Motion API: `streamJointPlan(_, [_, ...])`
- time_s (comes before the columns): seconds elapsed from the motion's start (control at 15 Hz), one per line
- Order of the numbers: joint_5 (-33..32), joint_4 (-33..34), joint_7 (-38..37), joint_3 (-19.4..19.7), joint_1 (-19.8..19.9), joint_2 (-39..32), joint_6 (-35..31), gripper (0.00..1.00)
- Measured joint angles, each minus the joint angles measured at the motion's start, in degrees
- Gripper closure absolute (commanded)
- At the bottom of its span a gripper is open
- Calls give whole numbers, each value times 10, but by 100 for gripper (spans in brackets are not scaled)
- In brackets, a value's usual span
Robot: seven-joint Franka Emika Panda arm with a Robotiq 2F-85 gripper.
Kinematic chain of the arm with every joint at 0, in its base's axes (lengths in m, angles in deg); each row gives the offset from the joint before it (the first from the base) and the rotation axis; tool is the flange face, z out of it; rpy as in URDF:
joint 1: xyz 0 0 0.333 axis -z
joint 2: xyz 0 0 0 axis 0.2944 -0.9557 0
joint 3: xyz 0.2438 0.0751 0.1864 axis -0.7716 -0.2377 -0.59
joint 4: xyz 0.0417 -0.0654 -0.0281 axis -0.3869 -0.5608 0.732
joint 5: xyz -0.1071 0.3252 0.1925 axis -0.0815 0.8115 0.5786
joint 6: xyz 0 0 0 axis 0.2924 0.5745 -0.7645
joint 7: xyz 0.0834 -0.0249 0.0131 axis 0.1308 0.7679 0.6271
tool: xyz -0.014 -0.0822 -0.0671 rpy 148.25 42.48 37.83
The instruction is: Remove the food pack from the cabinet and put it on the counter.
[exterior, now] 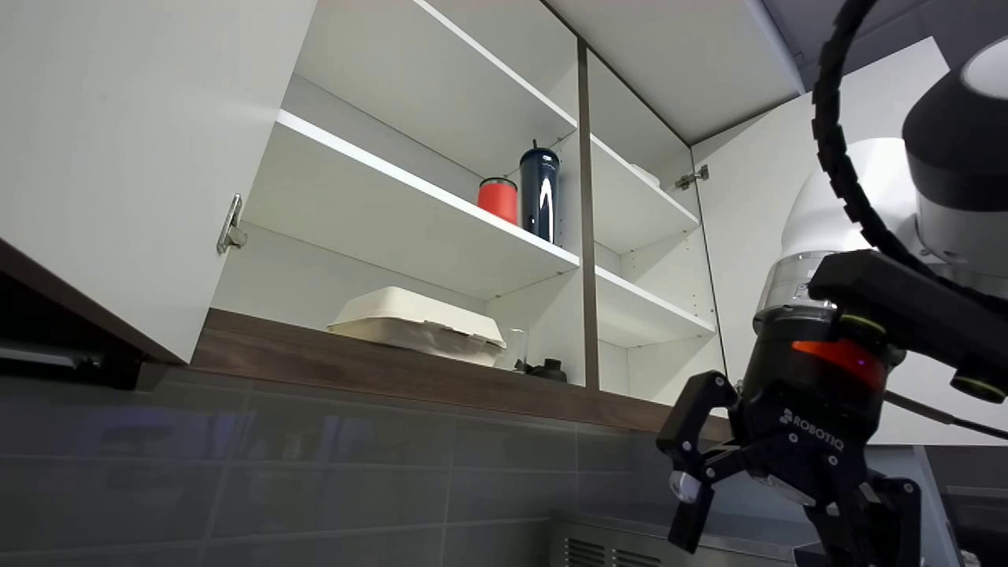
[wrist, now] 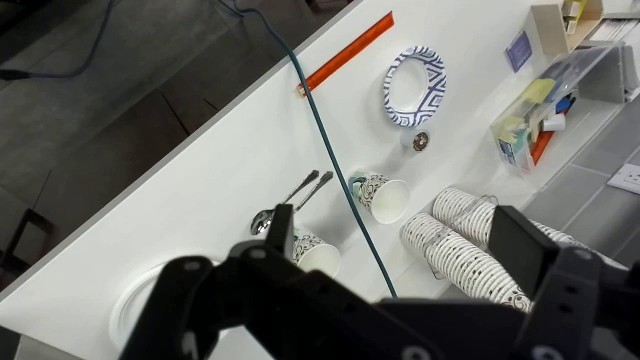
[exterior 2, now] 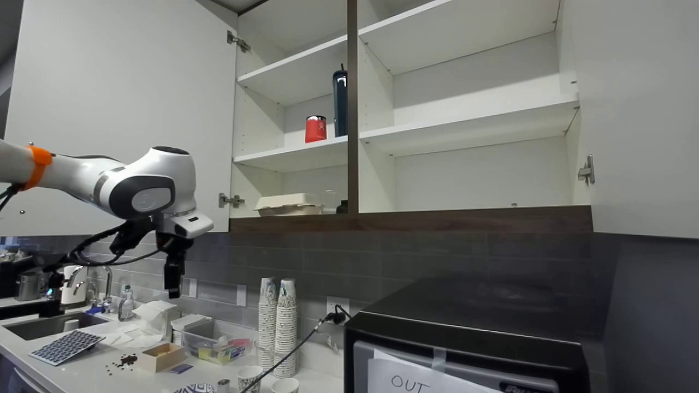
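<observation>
The food pack (exterior: pixel 421 324), a closed white clamshell box, lies on the bottom shelf of the open white cabinet (exterior: pixel 378 354), near its brown front edge. It also shows in an exterior view (exterior 2: pixel 289 204), behind and to the right of the arm. My gripper (exterior: pixel 760 539) is outside the cabinet, below shelf level and apart from the pack. It points down over the white counter (exterior 2: pixel 120 376). In the wrist view the gripper (wrist: pixel 400 240) is open, with nothing between its fingers. The pack is out of the wrist view.
A red cup (exterior: pixel 498 200) and dark blue bottle (exterior: pixel 539 194) stand on the shelf above. A clear glass (exterior: pixel 513 348) stands beside the pack. Open doors (exterior 2: pixel 125 120) flank the cabinet. Below are stacked paper cups (wrist: pixel 465 255), loose cups (wrist: pixel 392 200), a bowl (wrist: pixel 415 87) and a microwave (exterior 2: pixel 464 311).
</observation>
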Motion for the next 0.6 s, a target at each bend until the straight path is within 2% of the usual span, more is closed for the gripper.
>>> streamJointPlan(0.2, [9, 1, -18, 0, 0, -2, -18, 0])
streamJointPlan(0.4, [50, 23, -61, -1, 0, -30, -90, 0])
streamJointPlan(0.6, [91, 70, -94, -4, 0, -90, -183, 0])
